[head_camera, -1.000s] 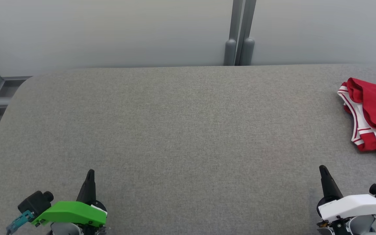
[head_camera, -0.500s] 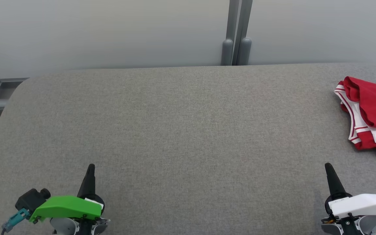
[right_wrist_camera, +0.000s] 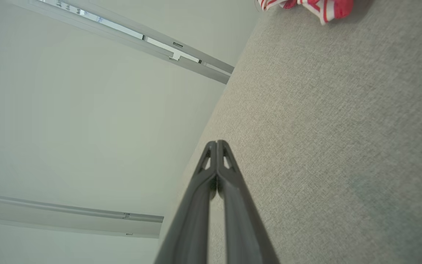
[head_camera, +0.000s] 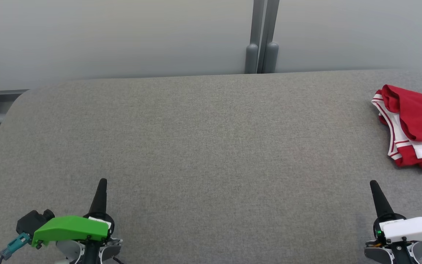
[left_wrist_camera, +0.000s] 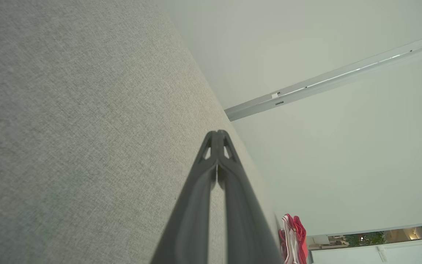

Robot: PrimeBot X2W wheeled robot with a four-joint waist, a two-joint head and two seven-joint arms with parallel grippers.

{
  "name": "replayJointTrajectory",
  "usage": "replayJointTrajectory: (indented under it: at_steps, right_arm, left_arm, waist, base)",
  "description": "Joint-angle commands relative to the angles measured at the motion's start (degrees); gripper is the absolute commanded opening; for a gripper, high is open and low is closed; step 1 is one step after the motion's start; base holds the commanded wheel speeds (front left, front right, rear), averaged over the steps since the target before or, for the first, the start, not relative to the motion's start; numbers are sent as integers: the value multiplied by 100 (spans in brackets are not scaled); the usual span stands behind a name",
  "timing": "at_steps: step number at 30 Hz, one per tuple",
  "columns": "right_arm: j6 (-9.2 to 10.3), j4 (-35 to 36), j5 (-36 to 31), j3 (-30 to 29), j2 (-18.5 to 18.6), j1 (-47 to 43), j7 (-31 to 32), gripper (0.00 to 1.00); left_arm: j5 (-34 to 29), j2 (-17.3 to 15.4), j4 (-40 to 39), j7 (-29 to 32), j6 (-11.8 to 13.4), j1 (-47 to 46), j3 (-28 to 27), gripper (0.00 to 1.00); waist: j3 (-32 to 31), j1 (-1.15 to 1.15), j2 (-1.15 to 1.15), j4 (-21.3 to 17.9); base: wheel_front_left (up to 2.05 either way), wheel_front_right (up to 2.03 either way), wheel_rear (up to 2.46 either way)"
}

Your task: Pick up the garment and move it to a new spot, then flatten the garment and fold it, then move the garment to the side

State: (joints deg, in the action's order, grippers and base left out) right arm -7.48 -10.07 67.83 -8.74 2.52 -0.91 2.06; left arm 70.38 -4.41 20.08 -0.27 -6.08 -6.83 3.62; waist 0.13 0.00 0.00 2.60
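Two claws, left point(head_camera: 102, 181) and right point(head_camera: 373, 182), point forward over the grey tabletop point(head_camera: 211, 139), each with its fingers pressed together and gripping nothing. Garment point(head_camera: 416, 121): a crumpled red heap with a white panel and white, red-striped edging. It lies ahead of the right claw and to its right, well apart from it and farther still from the left claw.

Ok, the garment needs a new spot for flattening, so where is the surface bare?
The grey fabric surface is bare from its left edge through the middle, bordered by the back wall and, in front, the left gripper and right gripper, both shut. The right edge is taken: the red and white garment lies bunched there.
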Motion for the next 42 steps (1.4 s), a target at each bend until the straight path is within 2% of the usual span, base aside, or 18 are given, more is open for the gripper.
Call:
replayJointTrajectory:
  at_steps: [1, 42]
  right_arm:
    - [-4, 87, 191, -42, 36, -20, 42, 0]
    - [-3, 337, 2102, -338, 46, -110, 361, 0]
  left_arm:
    - [169, 5, -77, 44, -42, -159, -50, 0]
    - [1871, 126, -221, 514, -135, -335, -238, 0]
  waist:
    - [0, 0, 0, -9]
    - [-1, 0, 0, -200]
  base:
    - [0, 0, 0]
    - [0, 0, 0]
